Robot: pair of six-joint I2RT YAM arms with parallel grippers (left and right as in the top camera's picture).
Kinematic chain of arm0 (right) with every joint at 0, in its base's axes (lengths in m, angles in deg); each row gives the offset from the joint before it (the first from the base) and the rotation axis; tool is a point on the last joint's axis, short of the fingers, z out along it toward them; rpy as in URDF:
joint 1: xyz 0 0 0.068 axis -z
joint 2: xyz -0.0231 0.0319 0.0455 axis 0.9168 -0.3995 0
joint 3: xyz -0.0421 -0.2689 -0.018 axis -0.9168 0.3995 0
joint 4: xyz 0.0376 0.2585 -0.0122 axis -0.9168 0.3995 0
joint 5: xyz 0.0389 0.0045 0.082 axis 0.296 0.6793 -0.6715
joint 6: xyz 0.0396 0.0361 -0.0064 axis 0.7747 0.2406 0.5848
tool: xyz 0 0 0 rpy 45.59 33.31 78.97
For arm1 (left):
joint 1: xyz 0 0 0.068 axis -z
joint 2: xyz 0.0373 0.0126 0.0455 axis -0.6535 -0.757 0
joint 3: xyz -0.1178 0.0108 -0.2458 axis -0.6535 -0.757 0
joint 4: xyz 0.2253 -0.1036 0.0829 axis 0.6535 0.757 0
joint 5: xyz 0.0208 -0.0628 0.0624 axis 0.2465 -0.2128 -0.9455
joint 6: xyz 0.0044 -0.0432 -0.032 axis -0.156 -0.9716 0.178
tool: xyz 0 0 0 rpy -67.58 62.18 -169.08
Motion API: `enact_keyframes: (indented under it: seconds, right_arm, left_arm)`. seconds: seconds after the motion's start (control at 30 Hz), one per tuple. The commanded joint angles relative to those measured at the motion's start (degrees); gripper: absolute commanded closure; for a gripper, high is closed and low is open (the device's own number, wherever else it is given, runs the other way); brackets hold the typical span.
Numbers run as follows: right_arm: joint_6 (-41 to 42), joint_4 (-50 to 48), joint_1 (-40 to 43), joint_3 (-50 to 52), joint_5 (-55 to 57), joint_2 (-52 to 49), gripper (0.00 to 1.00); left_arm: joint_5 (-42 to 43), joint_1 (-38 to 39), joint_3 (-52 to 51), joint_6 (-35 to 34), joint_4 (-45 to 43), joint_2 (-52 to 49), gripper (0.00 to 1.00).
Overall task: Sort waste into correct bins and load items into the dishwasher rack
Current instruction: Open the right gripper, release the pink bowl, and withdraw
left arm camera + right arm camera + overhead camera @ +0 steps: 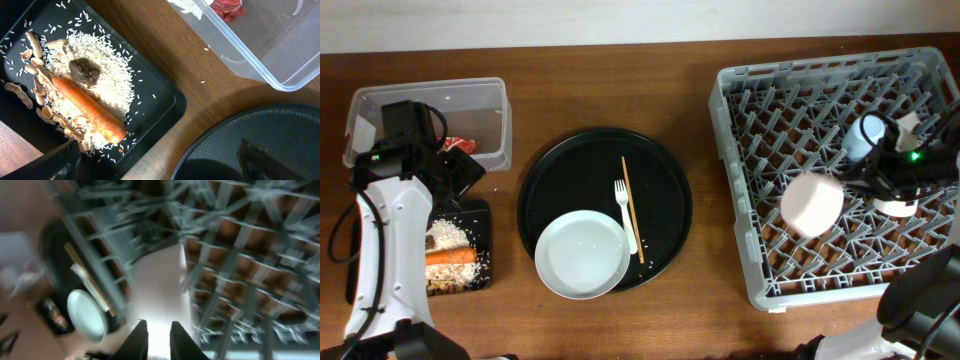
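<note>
The grey dishwasher rack [740, 180] stands at the right, with the light blue cup [865, 137] in it. My right gripper [855, 188] is inside the rack, opening at the rim of the pale pink bowl [810, 203]. The blurred right wrist view shows the gripper [159, 340] and the bowl [160, 280]. The white plate [582, 254], white fork [623, 205] and chopsticks [632, 210] lie on the round black tray [550, 190]. My left gripper [160, 167] is open and empty above the edge of the shallow black tray [160, 107]. Rice [107, 75], carrot [87, 107] and peanut shells lie in the shallow tray.
The clear tub [490, 100] at the back left holds the red wrapper [227, 9] and the white tissue [190, 6]. Loose rice grains [202, 82] lie on the wooden table between tub and tray. My left arm [390, 230] covers part of the shallow tray.
</note>
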Motion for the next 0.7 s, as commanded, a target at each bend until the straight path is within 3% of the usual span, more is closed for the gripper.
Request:
enact_keyframes:
  seconds: [0.0, 0.1, 0.4, 0.43, 0.57, 0.67]
  right_arm:
    - [6.9, 1.2, 0.2, -3.8, 12.3, 1.6, 0.68]
    - [9.9, 1.2, 0.1, -4.5, 14.5, 3.2, 0.58]
    - [10.3, 1.9, -3.5, -4.7, 14.3, 16.5, 0.57]
    - [10.3, 1.8, -5.6, -4.7, 13.7, 18.5, 0.56]
    - [10.3, -0.1, -17.7, -4.7, 9.7, 23.0, 0.30]
    - [10.3, -1.5, -29.5, -4.7, 9.6, 22.1, 0.28]
  left_arm:
    - [-0.2, -0.2, 0.4, -0.6, 0.1, -0.1, 0.01]
    - [-0.2, -0.2, 0.4, -0.6, 0.0, -0.1, 0.01]
    - [-0.2, -0.2, 0.4, -0.6, 0.0, -0.1, 0.01]
    - [-0.2, -0.2, 0.4, -0.6, 0.1, -0.1, 0.01]
    - [-0.2, -0.2, 0.4, -0.6, 0.1, -0.1, 0.01]
    - [-0.2, -0.2, 0.4, -0.6, 0.1, -0.1, 0.01]
